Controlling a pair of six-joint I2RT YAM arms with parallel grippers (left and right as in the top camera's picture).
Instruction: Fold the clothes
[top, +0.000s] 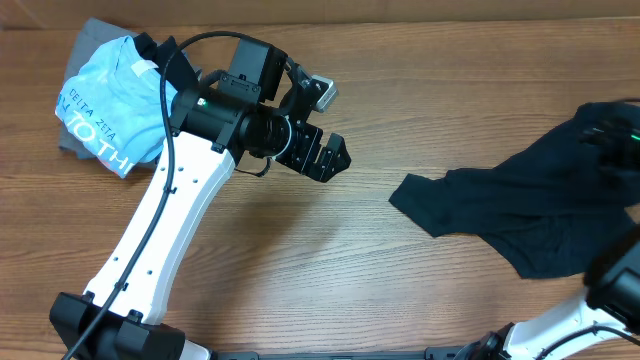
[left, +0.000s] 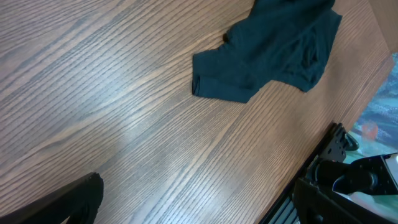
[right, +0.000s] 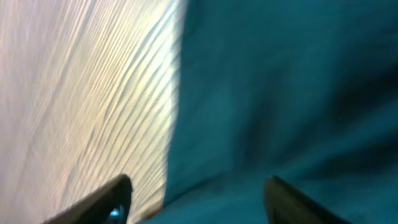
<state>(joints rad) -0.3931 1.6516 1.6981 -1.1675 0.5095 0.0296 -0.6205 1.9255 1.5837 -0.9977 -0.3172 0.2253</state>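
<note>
Since the dark T-shirt (top: 520, 215) lies rumpled rather than flat, I judge the step in hand to be spreading it out before any fold. To do that well, each gripper should take a separate edge, say a hem corner and a shoulder, and draw the cloth taut and low over the table (top: 330, 260). Soft fabric bunches if it is pinched mid-panel.

The right gripper (right: 198, 190) is directly over the T-shirt, its fingers spread apart with dark cloth filling the view beyond them. Nothing seems pinched, though the blur is too heavy to rule out a fold brushing one pad. From overhead that arm rises out of the near corner beside the T-shirt and bends over its outer part, the wrist nearly lost against the dark fabric.

One sleeve (top: 415, 195) reaches out from the T-shirt toward the middle of the table — a fair first hold for the other arm. The left gripper (top: 325, 130) hangs well apart from the T-shirt, beyond that sleeve, with its jaws wide and empty. Its forearm is raised, and the wrist is turned to face the T-shirt.

Farthest from the T-shirt, a light blue shirt (top: 110, 100) rests on a grey garment (top: 85, 40).
</note>
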